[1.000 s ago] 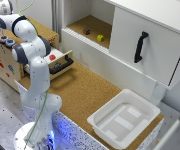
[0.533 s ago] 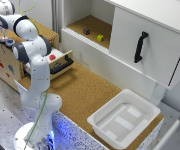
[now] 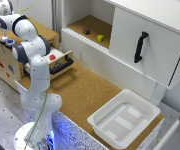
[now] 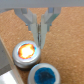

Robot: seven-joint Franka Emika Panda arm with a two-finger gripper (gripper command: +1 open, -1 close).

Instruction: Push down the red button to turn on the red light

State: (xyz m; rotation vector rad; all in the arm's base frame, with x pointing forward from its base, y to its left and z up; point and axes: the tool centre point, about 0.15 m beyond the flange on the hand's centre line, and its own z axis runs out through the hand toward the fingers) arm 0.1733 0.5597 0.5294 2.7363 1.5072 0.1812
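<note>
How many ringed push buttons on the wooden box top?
2. The red button, glowing, sits by the pincer tips; the blue button sits beside it, apart. In the exterior view the arm may hide others.

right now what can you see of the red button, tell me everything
The red button is a small round push button, its cap set in a pale, grey-looking ring. In the wrist view the cap glows bright orange-white, as if lit. It sits on a cork-brown surface with a blue-capped twin close beside it. The gripper is right at its rim, jaws nearly closed; whether they touch it is unclear. In the exterior view it sits atop the wooden box.
</note>
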